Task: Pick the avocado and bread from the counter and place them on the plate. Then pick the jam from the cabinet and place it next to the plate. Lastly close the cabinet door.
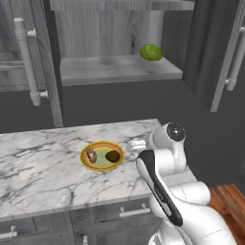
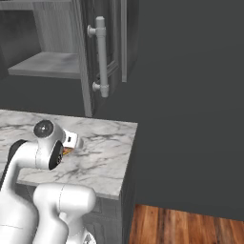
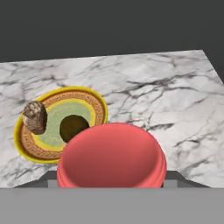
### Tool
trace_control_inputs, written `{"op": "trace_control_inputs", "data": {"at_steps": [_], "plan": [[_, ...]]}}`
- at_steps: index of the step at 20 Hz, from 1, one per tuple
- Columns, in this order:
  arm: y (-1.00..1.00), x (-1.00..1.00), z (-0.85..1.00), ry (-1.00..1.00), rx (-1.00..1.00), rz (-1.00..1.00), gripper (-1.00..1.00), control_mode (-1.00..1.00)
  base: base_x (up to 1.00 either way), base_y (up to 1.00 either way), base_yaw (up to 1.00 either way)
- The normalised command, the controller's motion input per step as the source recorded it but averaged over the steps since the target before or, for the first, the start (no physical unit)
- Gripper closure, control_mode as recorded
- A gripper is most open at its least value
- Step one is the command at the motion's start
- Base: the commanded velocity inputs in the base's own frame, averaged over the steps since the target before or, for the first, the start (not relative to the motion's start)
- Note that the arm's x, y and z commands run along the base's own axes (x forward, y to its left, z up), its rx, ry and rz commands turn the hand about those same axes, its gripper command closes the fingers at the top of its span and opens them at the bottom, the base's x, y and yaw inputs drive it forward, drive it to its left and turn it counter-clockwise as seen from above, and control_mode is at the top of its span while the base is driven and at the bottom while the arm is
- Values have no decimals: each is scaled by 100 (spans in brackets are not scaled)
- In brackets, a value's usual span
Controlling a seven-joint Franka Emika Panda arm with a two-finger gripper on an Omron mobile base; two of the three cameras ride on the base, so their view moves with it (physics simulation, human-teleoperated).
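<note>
The red jam (image 3: 111, 157) looms at the bottom of the hand view, seen from its lid end, with my gripper (image 1: 137, 144) shut on it and the fingers hidden behind it. It hangs low over the white marble counter (image 1: 38, 162), just right of the plate (image 1: 102, 143). On the yellow-rimmed plate (image 3: 87, 97) lie the mottled brown bread (image 3: 35, 117) at its left edge and the dark avocado (image 3: 72, 127) near the middle. The same bread (image 1: 91, 155) and avocado (image 1: 113, 156) show in the left base view. The cabinet (image 1: 115, 69) above stands open.
A bright green round lump (image 1: 151, 52) sits on the cabinet shelf at the right. Open cabinet doors flank the opening, one on the left with a long silver handle (image 1: 26, 62) and one on the right (image 1: 215, 52). The counter's right end (image 2: 128, 157) drops to a wooden floor.
</note>
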Motion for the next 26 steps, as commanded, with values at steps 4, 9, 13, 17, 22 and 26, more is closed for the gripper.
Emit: {"op": "trace_control_inputs", "data": {"at_steps": [4, 9, 13, 17, 22, 26], "plan": [[-1, 51, -28, -5, 0, 0, 100, -100, 0, 0, 0], [-9, 49, -27, -1, 0, 0, 100, -100, 0, 0, 0], [-33, 37, -29, 0, 0, 0, 100, -100, 0, 0, 0], [-14, 27, -51, -3, 0, 0, 100, -100, 0, 0, 0], [1, 2, -96, -13, 0, 0, 100, -100, 0, 0, 0], [0, 2, -87, -12, 0, 0, 100, -100, 0, 0, 0]]}}
